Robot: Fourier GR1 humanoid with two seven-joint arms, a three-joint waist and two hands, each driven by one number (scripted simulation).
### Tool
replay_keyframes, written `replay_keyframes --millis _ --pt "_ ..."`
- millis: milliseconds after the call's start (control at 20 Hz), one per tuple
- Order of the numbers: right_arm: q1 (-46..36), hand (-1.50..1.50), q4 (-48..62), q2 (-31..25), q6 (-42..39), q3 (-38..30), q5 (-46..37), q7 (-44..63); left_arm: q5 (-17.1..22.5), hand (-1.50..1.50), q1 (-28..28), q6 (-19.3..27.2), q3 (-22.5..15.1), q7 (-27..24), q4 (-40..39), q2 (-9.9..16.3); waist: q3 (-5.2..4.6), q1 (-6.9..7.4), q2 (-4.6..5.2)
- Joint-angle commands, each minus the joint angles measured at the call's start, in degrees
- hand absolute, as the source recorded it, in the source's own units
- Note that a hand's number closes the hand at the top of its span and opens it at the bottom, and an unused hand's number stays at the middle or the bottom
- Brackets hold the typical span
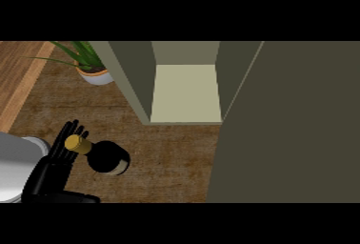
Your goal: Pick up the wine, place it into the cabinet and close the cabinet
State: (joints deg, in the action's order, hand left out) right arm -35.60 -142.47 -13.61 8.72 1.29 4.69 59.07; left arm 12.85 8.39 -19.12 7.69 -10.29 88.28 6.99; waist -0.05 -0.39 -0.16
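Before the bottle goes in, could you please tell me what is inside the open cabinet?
The cabinet shows only a bare pale shelf. Its open door hides whatever lies right of that. The wine bottle stands outside on the counter, beside the left hand.

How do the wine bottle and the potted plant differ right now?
The wine bottle is dark with a gold top; the potted plant has green leaves in a white pot. The bottle stands near the counter's front beside the left hand; the plant sits far back, left of the open cabinet. Both stand on the counter, outside the cabinet.
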Motion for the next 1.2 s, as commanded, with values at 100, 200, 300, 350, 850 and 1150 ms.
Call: replay_keyframes --millis 100,200,300,350,850,1150 --pt "6.7 -1.50 -9.1 0.7 -0.9 0.8 3.1 1.6 0.9 -1.50 -3.3 -2.0 3.0 -1.7 -7.6 2.4 0.05 -0.02 0.07" --pt "6.4 -1.50 -9.1 1.9 0.9 3.9 0.1 1.8 -1.3 -1.50 -2.0 -4.6 3.5 -9.1 -14.1 3.0 0.00 -0.06 0.07" --pt "0.7 -1.50 -4.5 -0.7 -0.2 -1.4 4.4 2.5 -4.7 -1.50 -6.7 -2.7 2.2 -12.9 -20.9 1.2 -0.02 -0.19 0.12" --pt "2.7 -1.50 -6.1 -0.5 -0.4 -0.8 5.1 3.2 -3.7 -1.50 -6.9 -3.8 2.7 -12.3 -22.3 1.8 -0.01 -0.23 0.11" --pt "1.7 -1.50 -6.0 -0.4 1.0 -1.1 4.1 3.3 -1.9 -1.50 -10.8 -9.0 5.1 -18.9 -35.5 3.3 -0.01 -0.12 0.11" --pt "0.6 -1.50 -7.5 -1.0 2.0 0.5 3.1 6.6 -6.8 -1.50 -17.9 -7.0 4.0 -25.0 -45.6 3.4 -0.04 -0.43 0.08"
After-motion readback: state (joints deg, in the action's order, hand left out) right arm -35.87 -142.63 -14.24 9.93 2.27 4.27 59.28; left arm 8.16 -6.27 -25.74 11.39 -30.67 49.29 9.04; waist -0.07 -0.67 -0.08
